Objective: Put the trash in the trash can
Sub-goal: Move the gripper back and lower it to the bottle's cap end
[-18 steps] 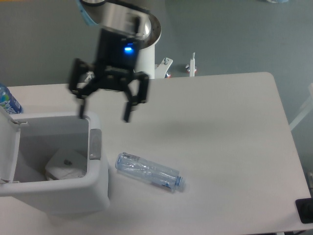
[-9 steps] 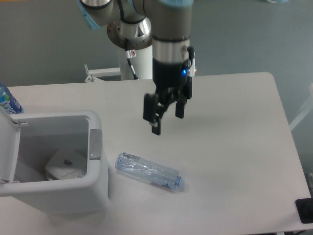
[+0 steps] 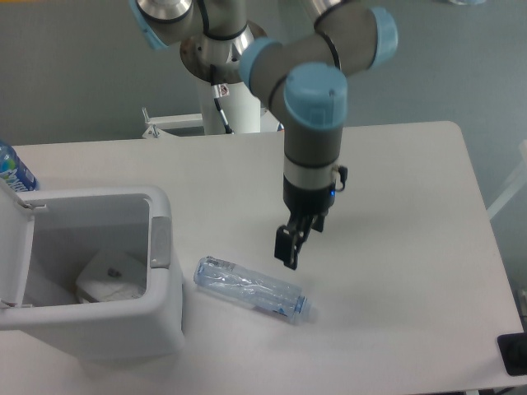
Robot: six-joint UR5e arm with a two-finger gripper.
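So in the last second the arm has swung clear across from over the trash can (image 3: 90, 271) and dropped down, and now the gripper (image 3: 294, 247) hangs well above the table, right by the crushed bottle (image 3: 251, 290), a little to its 1 o'clock. From this angle the fingers are seen edge-on and overlap each other, but they're spread wide open; they aren't holding anything. The bottle lies flat on the table (image 3: 395, 214), its pale blue cap pointing toward 4 o'clock, with the clear body running up toward 10 o'clock where it ends just beside the bin's front corner. My read is that the arm is lining up for a grab on the cap half of the bottle, so this piece of trash isn't dealt with yet. The bin sits at 9 o'clock from the bottle with its lid (image 3: 15, 247) flipped open, and there's something white (image 3: 111, 276) already lying in the bottom, which could be the wrapper, hard to say. A blue-labelled bottle (image 3: 12, 169) peeks in at the far left edge, well out of the way. Nothing really sits between the bottle and the open bin, though the bin wall is tall, so the bottle would need lifting over the rim.
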